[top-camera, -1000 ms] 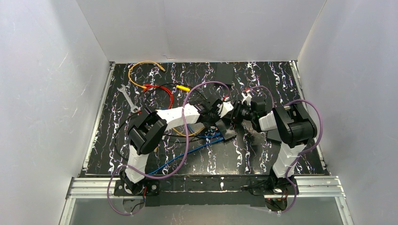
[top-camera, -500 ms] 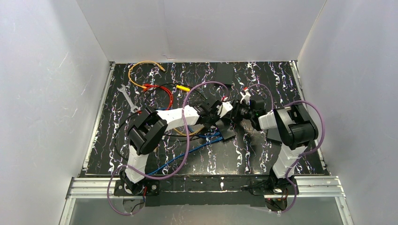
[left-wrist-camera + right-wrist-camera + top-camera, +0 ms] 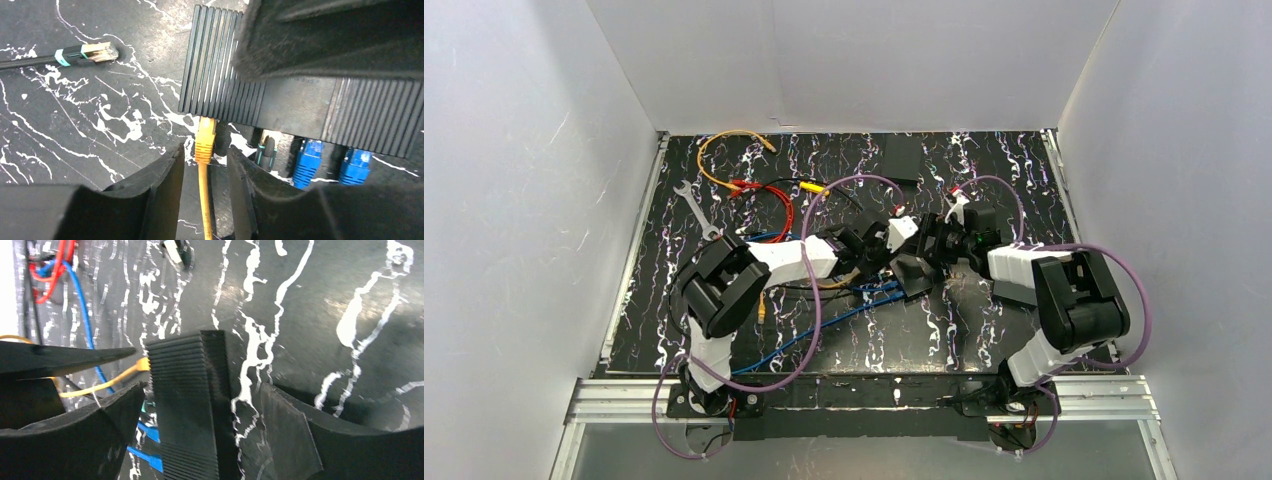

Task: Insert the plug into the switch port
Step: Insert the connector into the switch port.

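Observation:
The black ribbed switch (image 3: 300, 105) lies on the marbled mat (image 3: 75, 110), at the middle of the top view (image 3: 911, 275). A yellow plug (image 3: 205, 142) sits in a port on the switch's near edge, its yellow cable (image 3: 203, 200) running back between my left fingers. My left gripper (image 3: 205, 152) is open, with a gap on each side of the cable. Two blue plugs (image 3: 307, 160) fill ports further right. My right gripper (image 3: 202, 390) straddles the switch (image 3: 187, 405) from above, jaws wide open, with mat visible beside the right finger (image 3: 285, 435).
A loose teal-collared plug (image 3: 87, 52) lies on the mat left of the switch. At the back left are a wrench (image 3: 696, 210), an orange cable loop (image 3: 724, 150) and red leads (image 3: 769, 200). A flat black square (image 3: 902, 155) lies at the back. Blue cables (image 3: 824, 320) trail forward.
Both grippers have opened: the left has let go of the yellow plug, and the right has released the switch. The right arm's elbow has swung out to the right.

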You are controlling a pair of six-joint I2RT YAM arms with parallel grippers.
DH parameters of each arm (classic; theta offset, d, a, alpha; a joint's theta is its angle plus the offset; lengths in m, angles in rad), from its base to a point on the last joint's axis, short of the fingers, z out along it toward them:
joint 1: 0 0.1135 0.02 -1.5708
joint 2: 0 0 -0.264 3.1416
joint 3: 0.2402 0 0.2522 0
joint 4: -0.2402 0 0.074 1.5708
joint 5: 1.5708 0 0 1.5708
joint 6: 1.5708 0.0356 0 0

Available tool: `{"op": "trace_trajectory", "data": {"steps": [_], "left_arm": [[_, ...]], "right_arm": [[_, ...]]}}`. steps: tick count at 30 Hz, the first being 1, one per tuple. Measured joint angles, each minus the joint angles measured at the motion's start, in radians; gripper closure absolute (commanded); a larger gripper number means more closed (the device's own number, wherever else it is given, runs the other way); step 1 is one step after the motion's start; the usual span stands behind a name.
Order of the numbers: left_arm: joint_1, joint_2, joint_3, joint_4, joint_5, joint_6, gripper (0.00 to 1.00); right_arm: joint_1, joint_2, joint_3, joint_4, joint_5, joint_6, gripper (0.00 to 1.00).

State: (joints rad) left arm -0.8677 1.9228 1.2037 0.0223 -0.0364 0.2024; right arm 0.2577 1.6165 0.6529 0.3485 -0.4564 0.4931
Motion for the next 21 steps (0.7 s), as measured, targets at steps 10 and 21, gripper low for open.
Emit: {"op": "trace_trajectory", "data": {"steps": [10,21], "left_arm": [[0.002,-0.215,-0.089,-0.003,-0.044,-0.032,0.02],[0.005,-0.615,-0.093,-0.328,-0.282,-0.315,0.02]], "right_arm": [[0.017,-0.135,0.006,-0.245,0.171,-0.121,0.00],[0.274,-0.165,0.126,-0.462,0.452,-0.229,0.00]]}}
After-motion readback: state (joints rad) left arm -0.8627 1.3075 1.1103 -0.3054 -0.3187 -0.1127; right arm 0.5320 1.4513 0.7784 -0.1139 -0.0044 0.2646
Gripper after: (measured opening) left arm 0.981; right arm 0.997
